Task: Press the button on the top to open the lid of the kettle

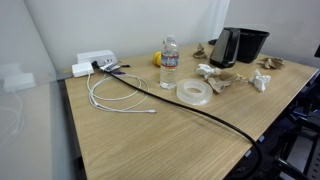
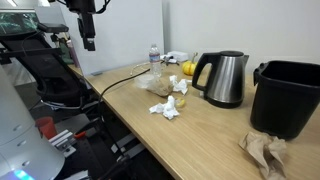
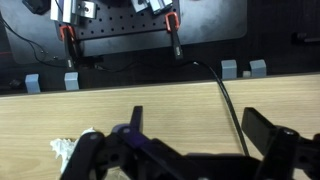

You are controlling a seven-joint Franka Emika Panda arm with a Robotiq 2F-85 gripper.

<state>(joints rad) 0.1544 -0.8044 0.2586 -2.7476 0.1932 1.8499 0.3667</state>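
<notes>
The kettle [image 2: 225, 80] stands upright on the wooden table, dark with a greyish metal side and a black handle. Its round black lid [image 2: 229, 55] lies flat on top. In an exterior view the kettle [image 1: 223, 47] stands at the far side, next to the black tub. My gripper [image 2: 88, 38] hangs high above the table's near edge, well away from the kettle. In the wrist view the gripper [image 3: 200, 125] is open and empty over bare wood; the kettle is out of that view.
A black rectangular tub [image 2: 285, 95] stands beside the kettle. A water bottle [image 1: 169, 62], tape roll [image 1: 193, 92], lemon [image 2: 188, 68], crumpled papers [image 2: 168, 105], white cable [image 1: 115, 98] and power strip [image 1: 95, 62] lie about. A black cable [image 3: 230, 100] crosses the table.
</notes>
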